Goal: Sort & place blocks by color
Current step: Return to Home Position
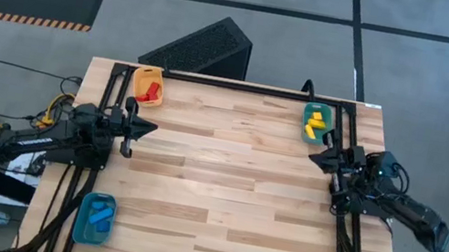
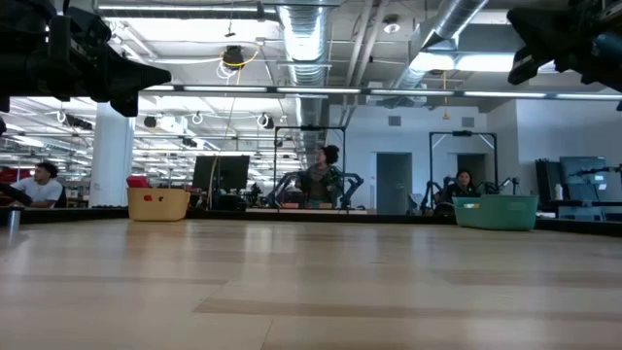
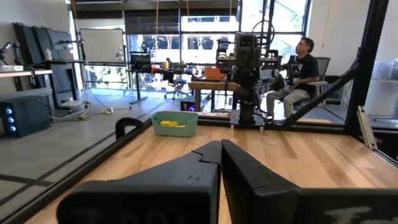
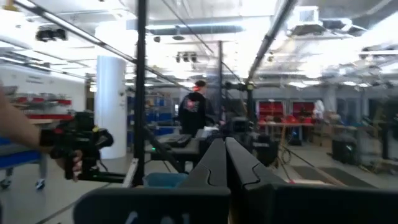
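Note:
Red blocks (image 1: 151, 90) lie in the orange bin (image 1: 140, 74) at the far left corner. Yellow blocks (image 1: 316, 124) lie in the green bin (image 1: 309, 110) at the far right. Blue blocks (image 1: 101, 214) lie in the blue bin (image 1: 82, 222) at the near left edge. My left gripper (image 1: 152, 129) is shut and raised above the left side of the table, pointing right. My right gripper (image 1: 312, 156) is shut and raised above the right side, pointing left. In the left wrist view the shut fingers (image 3: 221, 149) face the green bin (image 3: 175, 124). In the right wrist view the gripper (image 4: 225, 149) is shut too.
A black frame (image 1: 241, 85) runs along the far edge and down both sides of the wooden table (image 1: 230, 201). In the low view the orange bin (image 2: 158, 203) and green bin (image 2: 495, 211) stand at the far edge. People sit in the room beyond.

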Tool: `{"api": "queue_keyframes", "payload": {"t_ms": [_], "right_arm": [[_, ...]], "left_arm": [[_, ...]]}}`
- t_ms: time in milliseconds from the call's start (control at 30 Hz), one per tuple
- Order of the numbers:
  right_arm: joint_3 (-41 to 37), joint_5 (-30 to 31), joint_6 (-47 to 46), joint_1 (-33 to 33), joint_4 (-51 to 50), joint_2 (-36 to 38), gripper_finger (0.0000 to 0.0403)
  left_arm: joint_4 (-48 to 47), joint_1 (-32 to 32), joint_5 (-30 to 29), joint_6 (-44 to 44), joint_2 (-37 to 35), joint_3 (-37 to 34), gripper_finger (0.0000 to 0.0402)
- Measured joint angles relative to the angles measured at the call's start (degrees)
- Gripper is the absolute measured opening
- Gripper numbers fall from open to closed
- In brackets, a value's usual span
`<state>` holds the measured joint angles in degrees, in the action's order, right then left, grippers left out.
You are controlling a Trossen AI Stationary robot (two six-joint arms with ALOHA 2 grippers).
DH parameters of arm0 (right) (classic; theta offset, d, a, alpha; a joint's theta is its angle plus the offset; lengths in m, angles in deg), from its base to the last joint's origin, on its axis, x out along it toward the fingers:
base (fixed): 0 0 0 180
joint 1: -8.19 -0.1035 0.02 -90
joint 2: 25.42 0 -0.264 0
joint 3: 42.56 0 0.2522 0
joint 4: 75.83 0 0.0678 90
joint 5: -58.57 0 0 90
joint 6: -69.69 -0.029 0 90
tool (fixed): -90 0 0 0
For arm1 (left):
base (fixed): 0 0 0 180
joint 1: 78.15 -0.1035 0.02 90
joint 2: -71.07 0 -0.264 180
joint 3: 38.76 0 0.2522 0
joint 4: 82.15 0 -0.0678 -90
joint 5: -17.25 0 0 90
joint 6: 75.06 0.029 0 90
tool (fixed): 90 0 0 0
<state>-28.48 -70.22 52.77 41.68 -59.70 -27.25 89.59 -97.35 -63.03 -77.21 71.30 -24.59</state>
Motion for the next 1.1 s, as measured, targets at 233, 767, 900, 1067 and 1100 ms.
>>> {"api": "queue_keyframes", "payload": {"t_ms": [233, 767, 900, 1067, 1100], "right_arm": [[0.0, 13.9, 11.0, -16.3, -10.9, -0.4, 0.0001], [0.0, 31.5, 23.4, -31.9, -18.7, -0.4, 0.0005], [0.0, 31.6, 21.6, -31.9, -18.8, -0.4, 0.0006], [0.0, 31.5, 17.7, -31.9, -18.8, -0.4, 0.0006], [0.0, 31.4, 16.6, -31.9, -18.8, -0.4, 0.0006]], "left_arm": [[0.0, 0.0, -1.2, 0.1, 0.0, 0.0, 0.0000], [3.0, 4.0, -3.0, -3.0, 0.0, -0.1, 0.0000], [1.6, 5.3, -3.0, -3.1, 0.0, -0.1, 0.0000], [-2.0, 6.8, 1.3, -3.1, 0.0, -0.1, 0.0000], [-1.8, 7.3, 2.3, -3.3, 0.0, -0.1, 0.0000]]}}
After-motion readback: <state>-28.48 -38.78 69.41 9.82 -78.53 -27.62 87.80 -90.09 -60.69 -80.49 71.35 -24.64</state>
